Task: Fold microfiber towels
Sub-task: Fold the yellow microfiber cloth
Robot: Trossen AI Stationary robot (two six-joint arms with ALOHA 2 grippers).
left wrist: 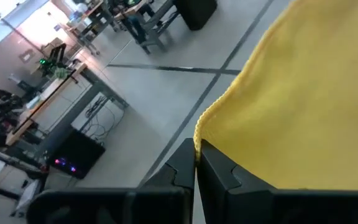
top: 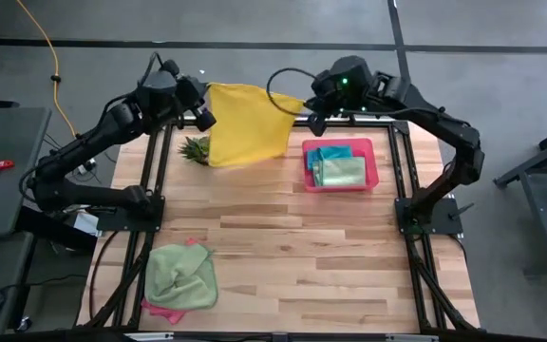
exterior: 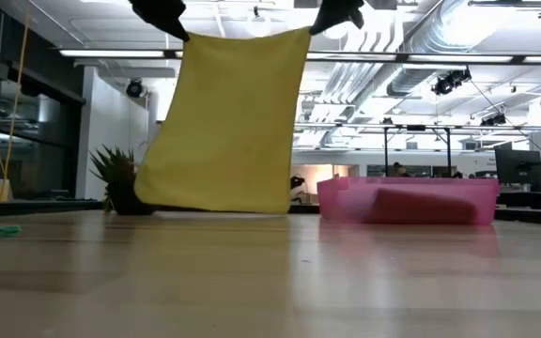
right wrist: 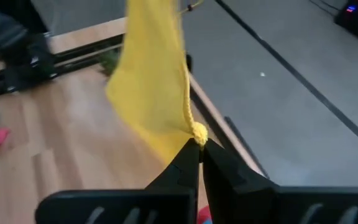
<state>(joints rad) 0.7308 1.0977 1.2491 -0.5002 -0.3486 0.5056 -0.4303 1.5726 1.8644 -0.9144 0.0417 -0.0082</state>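
Jaws of the left gripper (top: 203, 118) and right gripper (top: 313, 122) each pinch the hanging yellow towel's (top: 243, 123) top corners.

The soft yellow fuzzy cloth towel (top: 245, 133) looks matt, with a corded stitched edge. The pale planked wooden bench (top: 283, 256) is smooth with a slight sheen. The rigid pink plastic rectangular tray (exterior: 407, 199) looks glossy and translucent. The crumpled light green cloth (top: 183, 275) is fluffy.
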